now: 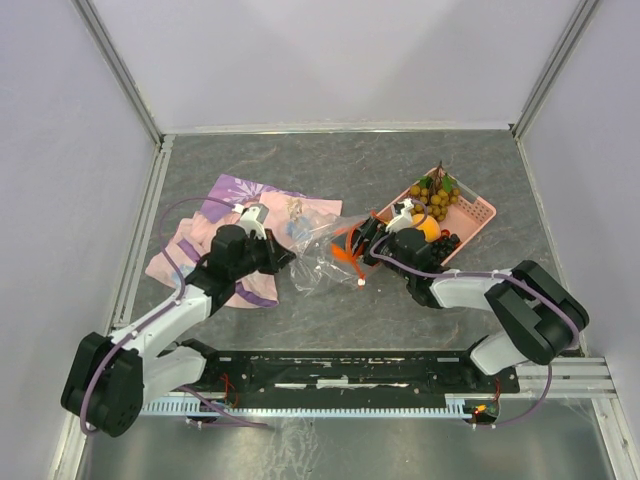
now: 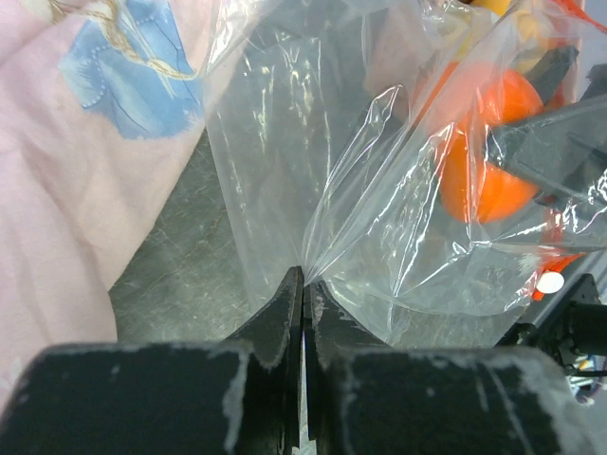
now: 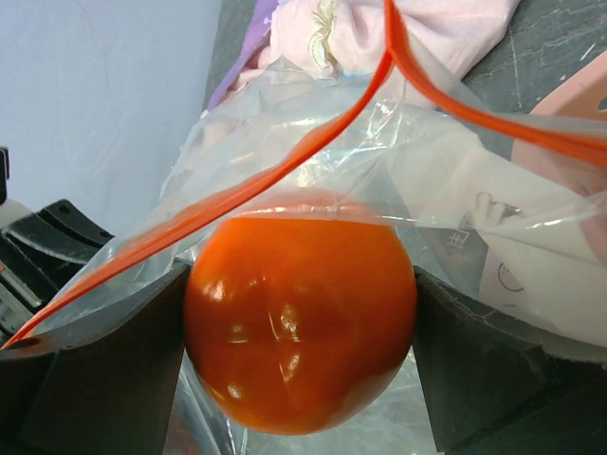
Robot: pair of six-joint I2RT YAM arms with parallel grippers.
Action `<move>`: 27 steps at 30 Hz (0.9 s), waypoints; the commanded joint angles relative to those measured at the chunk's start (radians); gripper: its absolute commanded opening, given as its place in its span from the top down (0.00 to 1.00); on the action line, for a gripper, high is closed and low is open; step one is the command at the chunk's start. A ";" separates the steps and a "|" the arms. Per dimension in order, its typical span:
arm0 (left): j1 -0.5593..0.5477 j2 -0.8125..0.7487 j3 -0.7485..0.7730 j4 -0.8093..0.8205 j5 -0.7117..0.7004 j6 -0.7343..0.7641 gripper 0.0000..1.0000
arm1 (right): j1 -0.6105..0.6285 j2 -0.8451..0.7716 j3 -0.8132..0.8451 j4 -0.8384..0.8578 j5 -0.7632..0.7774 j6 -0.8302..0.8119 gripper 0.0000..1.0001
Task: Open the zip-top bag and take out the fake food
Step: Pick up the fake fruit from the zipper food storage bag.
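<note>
Grey table (image 1: 400, 160), left hand (image 2: 303, 280) pinching zip-top bag (image 2: 285, 142), right hand (image 3: 299, 360) gripping orange (image 3: 299, 284), bag print (image 3: 493, 256) unreadable

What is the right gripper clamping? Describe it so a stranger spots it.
Find the pink perforated plastic basket on the right side. Beside it, at the orange-red mouth of the clear zip-top bag, the right gripper clamps a glossy round orange plastic fruit: smooth, unlike the knobbly tan-brown grape bunch in the basket.
</note>
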 commanded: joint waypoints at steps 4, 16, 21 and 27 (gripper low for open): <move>-0.010 -0.092 0.027 -0.041 -0.109 0.075 0.97 | -0.009 -0.017 0.003 0.170 0.012 0.116 0.61; -0.002 -0.122 -0.025 0.011 -0.154 0.014 0.96 | -0.012 -0.084 -0.010 0.140 0.011 0.111 0.61; 0.004 -0.171 -0.025 -0.006 -0.154 -0.032 0.46 | -0.011 -0.069 -0.019 0.159 0.008 0.106 0.61; 0.002 -0.253 -0.041 0.030 -0.014 -0.077 0.30 | -0.012 -0.031 -0.028 0.209 0.007 0.133 0.61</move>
